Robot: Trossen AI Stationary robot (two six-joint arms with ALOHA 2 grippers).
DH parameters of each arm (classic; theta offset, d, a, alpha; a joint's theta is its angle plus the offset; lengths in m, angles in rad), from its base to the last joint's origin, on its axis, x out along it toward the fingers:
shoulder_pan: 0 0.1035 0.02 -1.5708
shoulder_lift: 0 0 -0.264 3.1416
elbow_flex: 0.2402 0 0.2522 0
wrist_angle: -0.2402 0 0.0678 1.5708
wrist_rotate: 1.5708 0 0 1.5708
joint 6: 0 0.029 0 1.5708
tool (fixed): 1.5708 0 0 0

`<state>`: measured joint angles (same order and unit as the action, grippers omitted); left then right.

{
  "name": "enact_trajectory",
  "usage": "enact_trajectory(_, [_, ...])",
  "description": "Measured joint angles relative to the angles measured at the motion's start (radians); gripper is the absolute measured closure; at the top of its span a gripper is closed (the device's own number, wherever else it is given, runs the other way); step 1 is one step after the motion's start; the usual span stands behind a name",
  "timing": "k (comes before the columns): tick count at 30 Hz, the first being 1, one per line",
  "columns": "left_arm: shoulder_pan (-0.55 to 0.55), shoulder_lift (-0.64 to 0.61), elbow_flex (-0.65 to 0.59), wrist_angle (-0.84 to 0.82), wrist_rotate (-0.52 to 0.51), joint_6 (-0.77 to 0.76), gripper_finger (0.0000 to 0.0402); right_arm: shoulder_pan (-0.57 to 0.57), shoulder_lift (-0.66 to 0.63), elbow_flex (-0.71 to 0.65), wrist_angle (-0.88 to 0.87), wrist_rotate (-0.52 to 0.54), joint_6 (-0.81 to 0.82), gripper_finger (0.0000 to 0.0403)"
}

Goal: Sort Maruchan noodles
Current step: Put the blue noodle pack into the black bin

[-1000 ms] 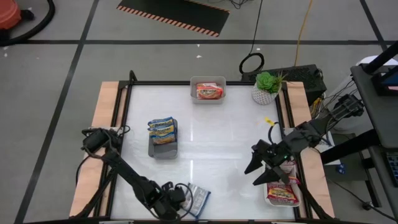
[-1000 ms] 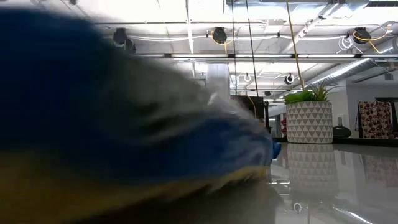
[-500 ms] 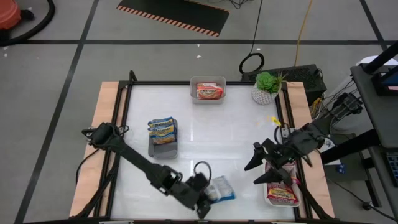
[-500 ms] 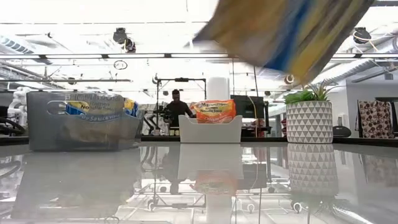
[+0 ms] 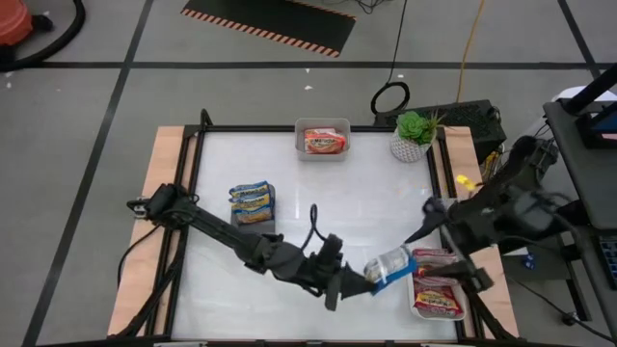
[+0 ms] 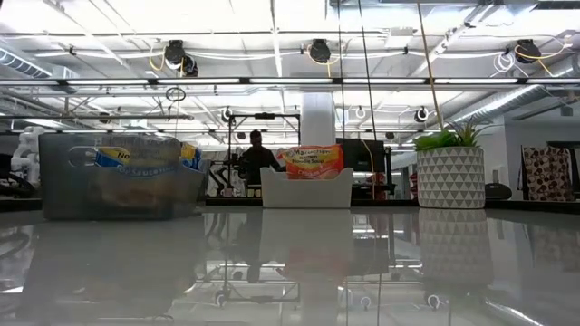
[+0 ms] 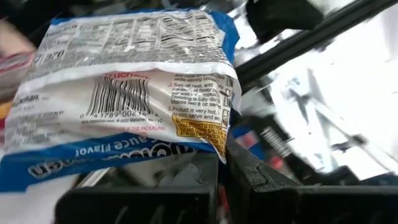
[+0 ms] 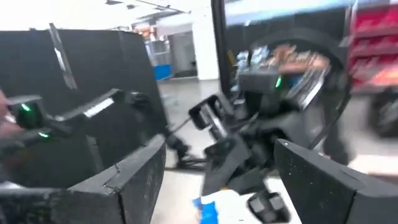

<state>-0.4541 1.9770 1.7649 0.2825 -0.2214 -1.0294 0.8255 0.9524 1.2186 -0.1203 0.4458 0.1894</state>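
Observation:
My left gripper (image 5: pixel 359 284) (image 7: pixel 221 165) reaches across the table's near right part, shut on a blue-and-silver noodle packet (image 5: pixel 390 263) (image 7: pixel 130 93). The packet hangs in the air just left of the white tray (image 5: pixel 463 310), where maroon-and-silver packets (image 5: pixel 436 297) lie flat. My right gripper (image 5: pixel 448 253) (image 8: pixel 221 168) is open above that tray, facing the packet, whose blue edge (image 8: pixel 208 210) shows in its wrist view. Blue-and-yellow packets (image 5: pixel 253 198) (image 6: pixel 136 161) fill the grey tray (image 5: pixel 253 231). An orange packet (image 5: pixel 324 141) (image 6: pixel 313 160) lies in the far white tray (image 5: pixel 301 149). My left gripper pinches the blue-and-silver packet between its two fingers at one short edge, near a corner (image 7: pixel 214 140). It comes at it about level from the table's left. The packet is lifted clear of the table and sticks out past the fingers toward the right tray.
A potted plant (image 5: pixel 413 135) (image 6: pixel 450 172) stands at the far right corner. The table has a raised black frame (image 5: pixel 198 154) and wooden side strips. A person (image 6: pixel 256 154) shows far behind the table in the low view. Bare white tabletop lies in the middle (image 5: pixel 337 207).
My left gripper has swung from the table's near edge toward the right, lifting the blue-and-silver packet clear and carrying it up to the right tray. The packet has left the low view. My right gripper has risen and turned.

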Motion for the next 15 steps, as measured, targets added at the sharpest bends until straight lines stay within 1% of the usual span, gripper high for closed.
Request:
enact_trajectory(3, [0.011,0.0,0.0,0.091,0.0,-0.004,0.0391,0.036,0.002,0.082,-0.097,0.077,-0.137,0.0112])
enact_trajectory(5, [0.018,0.0,0.0,0.139,0.001,-0.01,0.0391,0.047,0.006,0.129,-0.186,0.106,-0.161,0.0112])
enact_trajectory(8, [0.029,0.0,0.0,0.197,0.004,-0.028,0.0391,0.049,0.006,0.171,-0.286,0.108,-0.127,0.0112])
enact_trajectory(12, [0.042,0.0,0.0,0.264,0.043,-0.046,0.0391,0.049,0.003,0.179,-0.341,0.107,-0.094,0.0112])
enact_trajectory(15, [0.049,-0.001,0.0,0.273,0.073,-0.05,0.0391,0.049,0.003,0.179,-0.388,0.106,-0.069,0.0112])
